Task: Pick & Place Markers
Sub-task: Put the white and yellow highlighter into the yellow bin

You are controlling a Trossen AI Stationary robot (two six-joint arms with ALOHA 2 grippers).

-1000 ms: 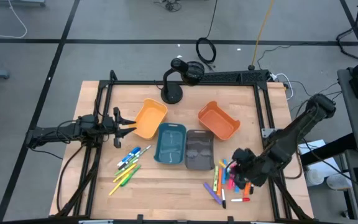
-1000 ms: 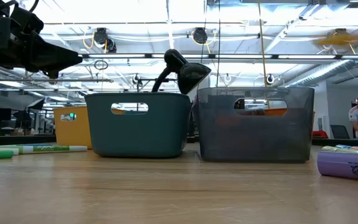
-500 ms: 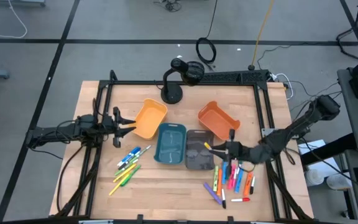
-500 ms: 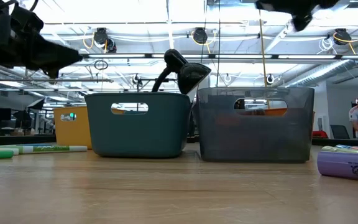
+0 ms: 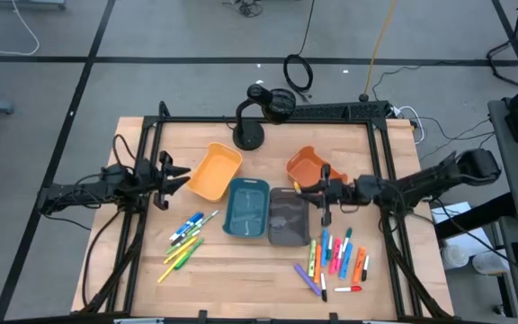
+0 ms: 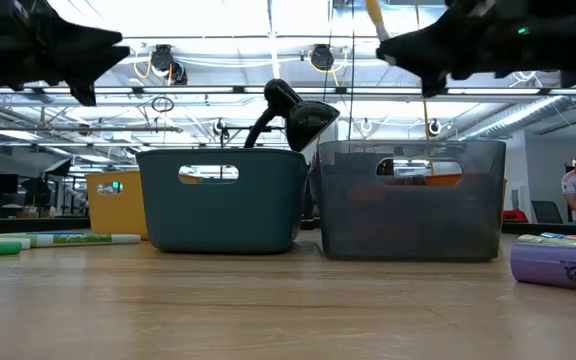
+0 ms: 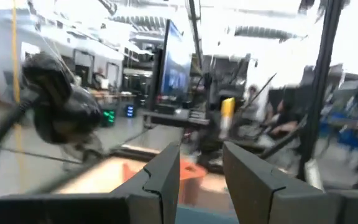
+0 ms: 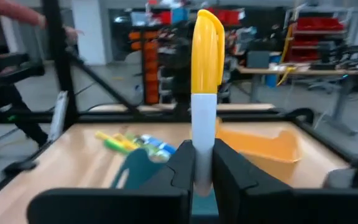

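Surface (image 5: 268,270) of pale wood, workshop room beyond; your right claw (image 5: 323,193), clenched on a yellow marker (image 8: 204,87), has swung from the marker pile (image 5: 335,261) to above the grey bin (image 5: 288,217); left claw (image 5: 174,174) rises, parted

The right arm reaches in level from the bench's right edge toward its middle, held well above the surface. Its end effector (image 5: 322,191) has its two dark fingers (image 8: 178,165) pressed against a yellow-capped marker (image 8: 204,93), which stands upright between them. The left arm stretches in from the left edge, also raised. Its end effector (image 5: 171,175) has its two fingers (image 7: 164,177) parted, with a clear gap between them.
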